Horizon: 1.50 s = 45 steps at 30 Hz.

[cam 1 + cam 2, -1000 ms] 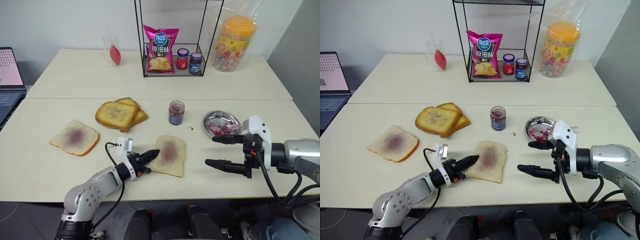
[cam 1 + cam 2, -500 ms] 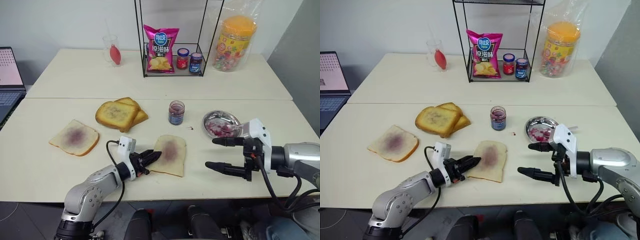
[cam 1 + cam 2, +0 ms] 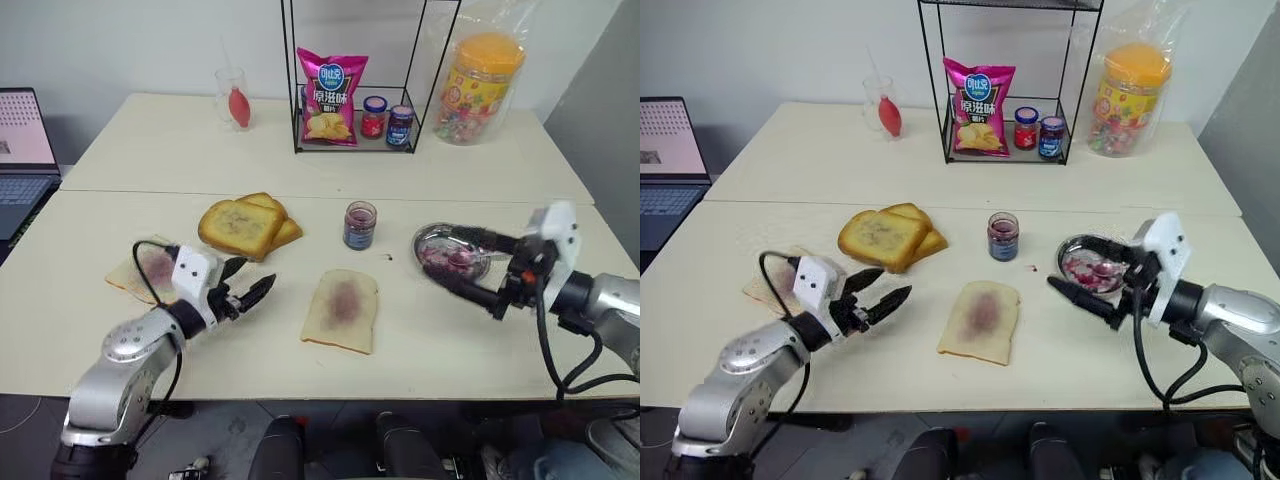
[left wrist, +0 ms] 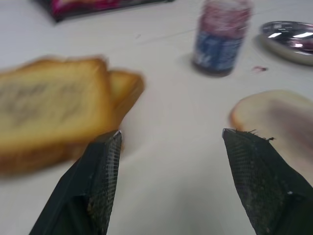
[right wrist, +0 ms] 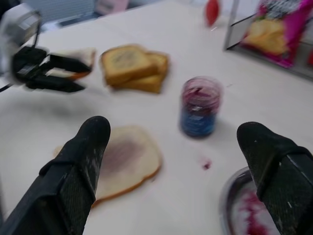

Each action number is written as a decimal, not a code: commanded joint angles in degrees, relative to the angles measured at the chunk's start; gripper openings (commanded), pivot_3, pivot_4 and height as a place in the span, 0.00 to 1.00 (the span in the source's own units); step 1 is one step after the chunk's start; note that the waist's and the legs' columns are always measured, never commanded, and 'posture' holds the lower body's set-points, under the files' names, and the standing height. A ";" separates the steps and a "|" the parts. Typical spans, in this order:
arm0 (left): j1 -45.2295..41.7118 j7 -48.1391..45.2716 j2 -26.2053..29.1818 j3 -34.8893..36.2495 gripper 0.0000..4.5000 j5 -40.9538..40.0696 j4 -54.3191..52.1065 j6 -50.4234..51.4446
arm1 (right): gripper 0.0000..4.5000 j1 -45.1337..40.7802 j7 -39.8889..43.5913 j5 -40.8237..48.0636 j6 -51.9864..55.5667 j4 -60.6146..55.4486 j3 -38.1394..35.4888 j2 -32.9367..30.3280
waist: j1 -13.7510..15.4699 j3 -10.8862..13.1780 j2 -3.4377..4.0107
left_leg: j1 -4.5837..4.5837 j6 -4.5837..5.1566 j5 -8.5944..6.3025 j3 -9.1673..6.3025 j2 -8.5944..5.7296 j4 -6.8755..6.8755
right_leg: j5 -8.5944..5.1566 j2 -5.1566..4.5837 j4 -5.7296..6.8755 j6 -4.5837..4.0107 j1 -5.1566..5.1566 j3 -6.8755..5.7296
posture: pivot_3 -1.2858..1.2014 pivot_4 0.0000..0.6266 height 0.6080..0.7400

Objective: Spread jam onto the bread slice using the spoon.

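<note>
Bread slice (image 3: 341, 311) lies flat at counter (image 3: 420, 360) centre, purple smear already in its middle; smear thin, edges bare, so spreading looks only partly done. Jam jar (image 3: 359, 225) stands at 12 o'clock from slice, lid off. Spoon: you can make it out in metal dish (image 3: 447, 250) at 2 o'clock. Left tool (image 3: 240, 290) wide open, holds nothing, hangs at 9 o'clock from slice. Right tool (image 3: 472, 265) fully open, empty, over dish. You need spoon in hand next.
</note>
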 commanded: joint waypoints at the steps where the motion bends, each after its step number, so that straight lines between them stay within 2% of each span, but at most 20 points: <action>1: -5.25 -10.44 3.92 -6.57 0.96 2.68 -4.14 -4.14 | 1.00 -0.82 -10.03 -4.00 -5.24 2.60 -5.34 6.04 | -0.19 0.00 0.00 | -0.02 0.02 -0.01 0.01 0.01 -0.01 | 0.01 0.01 0.00 0.01 -0.02 0.00 | 0.52 0.24 1.00; 3: -10.29 -12.89 3.89 -8.56 0.99 1.33 -4.45 -2.33 | 1.00 -0.46 -13.94 -6.34 -7.01 5.60 -7.52 8.90 | -0.25 0.07 0.12 | -0.08 0.02 -0.02 -0.02 0.03 -0.02 | 0.17 0.04 0.02 0.28 -0.10 -0.04 | 0.52 0.24 1.00; 7: -20.11 -14.35 0.18 -11.78 0.99 -2.83 -4.76 4.24 | 1.00 -0.06 -22.61 -7.12 -8.98 12.06 -12.14 16.44 | -0.13 0.07 0.12 | -0.21 0.03 -0.01 -0.09 0.01 0.04 | 0.20 0.05 0.09 0.34 -0.16 -0.11 | 0.52 0.24 1.00; 12: -24.63 -15.47 -1.73 -15.93 0.99 -1.27 -4.82 6.88 | 1.00 -2.23 -25.21 -8.63 -12.22 21.11 -12.92 20.23 | -1.34 0.06 0.49 | -0.17 0.04 -0.02 0.04 0.01 0.03 | 0.23 0.06 0.15 0.39 -0.20 0.09 | 0.52 0.24 1.00; 21: -25.46 -15.39 -4.76 -20.18 0.99 0.33 -5.26 7.91 | 1.00 -8.34 -23.33 -4.58 -11.18 36.51 -12.88 22.41 | -1.79 0.03 0.64 | -0.02 0.07 0.01 0.01 0.06 0.07 | 0.26 0.18 0.34 0.37 -0.15 0.10 | 0.52 0.24 1.00; 28: -24.79 -15.48 -5.26 -21.84 0.99 2.87 -4.86 7.11 | 1.00 -12.45 -20.33 -2.14 -11.20 44.19 -12.22 24.11 | -1.83 0.02 0.71 | -0.04 0.07 0.01 0.02 0.06 0.07 | 0.27 0.18 0.32 0.38 -0.15 0.11 | 0.52 0.24 1.00; 38: -24.44 -14.74 -6.97 -21.07 0.99 3.35 -4.85 7.52 | 1.00 -15.87 -17.73 -3.33 -13.37 51.32 -11.83 23.92 | -1.82 0.00 0.76 | -0.03 0.07 0.01 0.02 0.05 0.09 | 0.29 0.18 0.33 0.42 -0.14 0.12 | 0.52 0.24 1.00; 39: -24.42 -14.67 -6.97 -21.03 1.00 3.43 -4.88 7.53 | 0.92 -16.04 -17.21 -3.44 -13.61 51.90 -11.79 23.77 | -1.82 0.00 0.76 | -0.03 0.07 0.01 0.02 0.06 0.09 | 0.30 0.18 0.35 0.42 -0.14 0.12 | 0.52 0.24 1.00; 41: -24.47 -14.60 -6.84 -20.91 1.00 3.59 -4.95 7.57 | 0.86 -16.28 -16.77 -2.98 -13.40 52.62 -12.00 23.77 | -1.82 0.00 0.77 | -0.01 0.08 0.01 0.01 0.06 0.10 | 0.30 0.19 0.36 0.42 -0.13 0.11 | 0.52 0.24 1.00; 45: -24.97 -14.71 -6.57 -20.52 1.00 3.52 -4.76 7.78 | 0.63 -17.09 -16.63 -1.67 -12.94 53.65 -12.80 24.10 | -1.84 0.00 0.77 | -0.01 0.08 0.01 0.02 0.06 0.10 | 0.30 0.19 0.35 0.42 -0.13 0.12 | 0.52 0.24 1.00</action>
